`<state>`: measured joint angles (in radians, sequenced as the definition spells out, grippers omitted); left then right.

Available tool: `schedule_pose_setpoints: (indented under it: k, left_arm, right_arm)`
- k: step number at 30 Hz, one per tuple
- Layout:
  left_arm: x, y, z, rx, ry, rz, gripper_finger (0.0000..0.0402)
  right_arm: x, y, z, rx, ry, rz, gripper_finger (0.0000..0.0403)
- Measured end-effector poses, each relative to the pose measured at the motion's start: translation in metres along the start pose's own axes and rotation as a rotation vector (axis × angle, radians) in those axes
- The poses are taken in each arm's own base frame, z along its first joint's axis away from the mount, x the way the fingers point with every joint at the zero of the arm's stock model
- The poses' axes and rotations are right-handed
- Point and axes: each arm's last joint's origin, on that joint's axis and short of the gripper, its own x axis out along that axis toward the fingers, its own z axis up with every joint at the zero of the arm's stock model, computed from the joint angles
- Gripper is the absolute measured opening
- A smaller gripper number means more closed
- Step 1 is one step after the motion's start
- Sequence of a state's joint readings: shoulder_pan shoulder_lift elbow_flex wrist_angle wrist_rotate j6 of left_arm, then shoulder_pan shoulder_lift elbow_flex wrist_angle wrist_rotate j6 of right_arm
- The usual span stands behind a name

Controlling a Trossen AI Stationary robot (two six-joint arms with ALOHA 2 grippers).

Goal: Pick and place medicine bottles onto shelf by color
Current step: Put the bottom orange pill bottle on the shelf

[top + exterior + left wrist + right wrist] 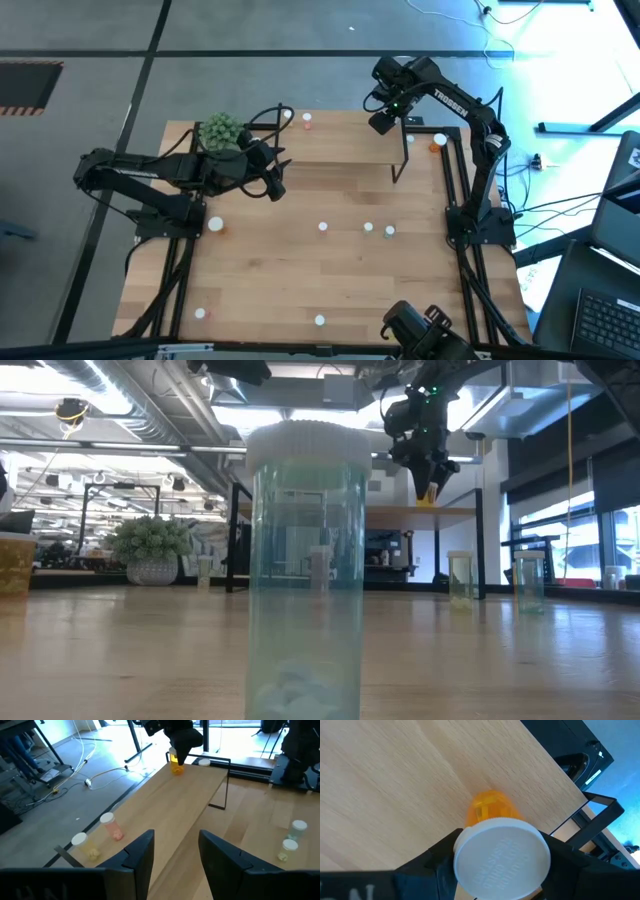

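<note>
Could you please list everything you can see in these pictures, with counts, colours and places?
table: one, light wood, under everything.
shelf: one, light wood on black legs, far part of the table.
plant: one, green, far left of the table.
orange bottles: three, white caps, one held over the shelf.
small bottles: about seven, pale caps, scattered on the table; colours mostly too small to tell.
right gripper: shut on an orange bottle, above the shelf's right end.
left gripper: open, empty, near the shelf's left end.
</note>
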<state>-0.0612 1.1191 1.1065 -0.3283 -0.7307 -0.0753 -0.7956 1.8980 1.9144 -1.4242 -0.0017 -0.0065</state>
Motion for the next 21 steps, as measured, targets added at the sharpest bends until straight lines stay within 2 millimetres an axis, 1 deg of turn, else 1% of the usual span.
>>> schedule_pose_setpoints:
  k: [21]
  left_arm:
    - [0.0000,0.0000,0.0000,0.000,0.000,0.000,0.0149]
  right_arm:
    - [0.0000,-0.0002,0.0007,0.025,-0.008,-0.007,0.0218]
